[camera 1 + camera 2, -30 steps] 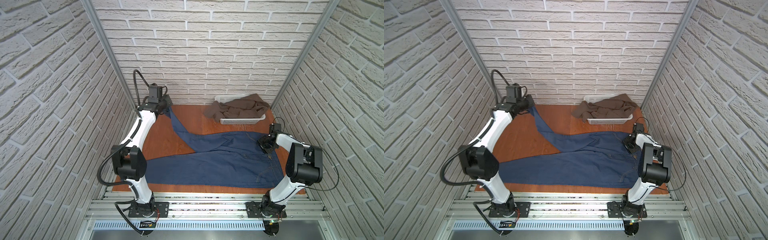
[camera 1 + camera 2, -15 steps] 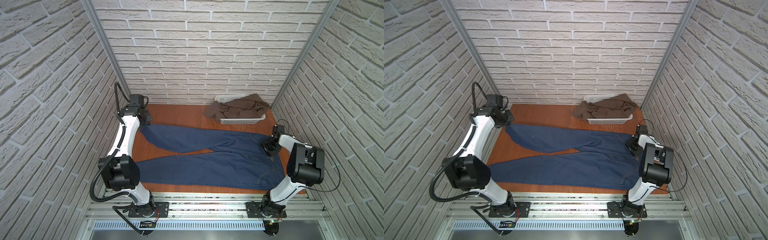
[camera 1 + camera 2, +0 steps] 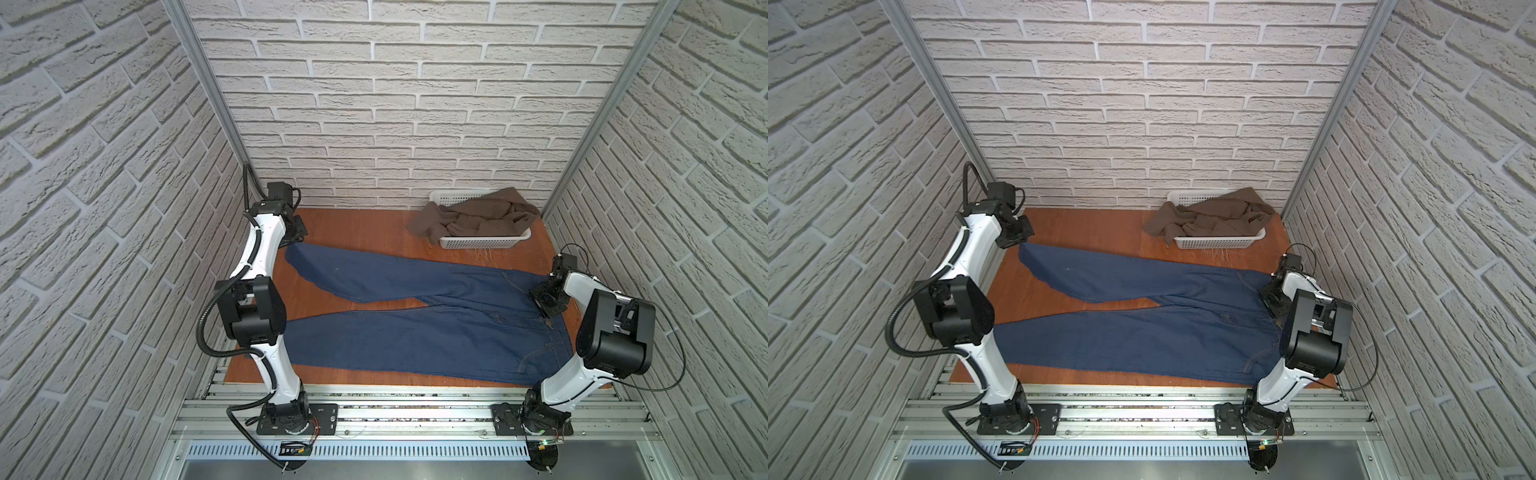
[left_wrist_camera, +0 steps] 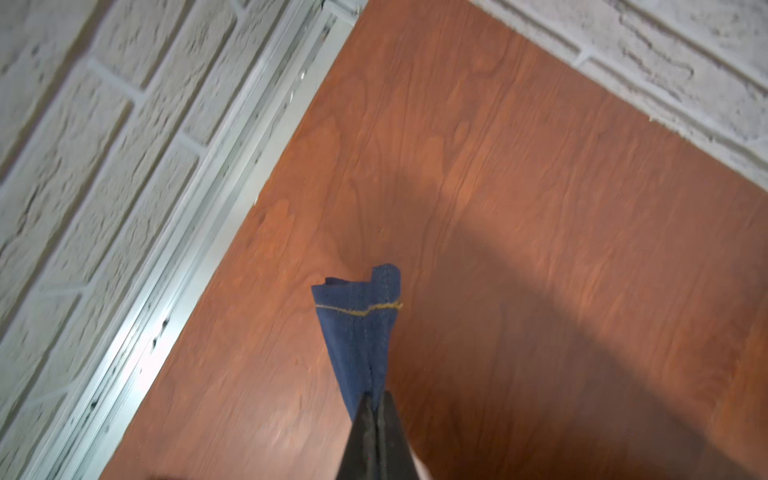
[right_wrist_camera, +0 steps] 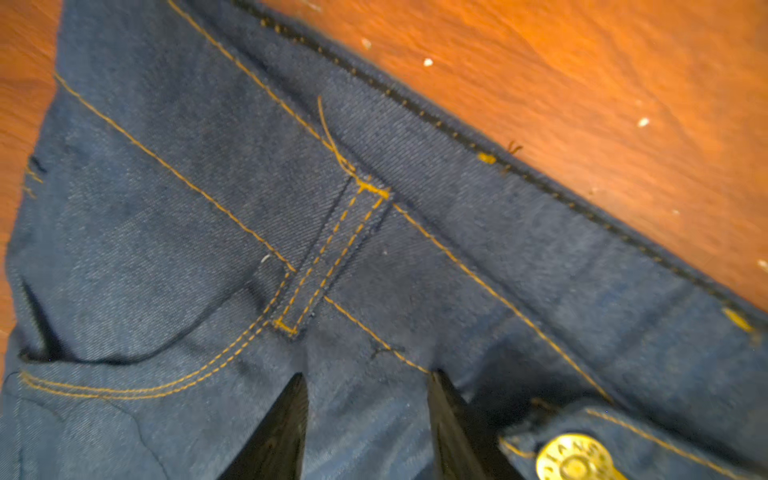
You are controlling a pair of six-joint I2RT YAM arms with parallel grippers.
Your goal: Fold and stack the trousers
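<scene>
Dark blue denim to deal with: full-length trousers with orange stitching (image 3: 415,340), spread across the red-brown wooden tabletop (image 3: 365,226), waistband at the right of both top views, legs splayed leftward. Probably best to swing the far hem down onto the near leg, low and taut, matching seams, with the waist pinned. Clamped tight on that hem with the left gripper (image 4: 376,401), at full stretch toward the upper-left table corner. Seemingly pressing on the waistband beside the round brass button (image 5: 575,459) with the right gripper (image 5: 370,399), half spread, nothing visibly pinched, elbow folded high.
</scene>
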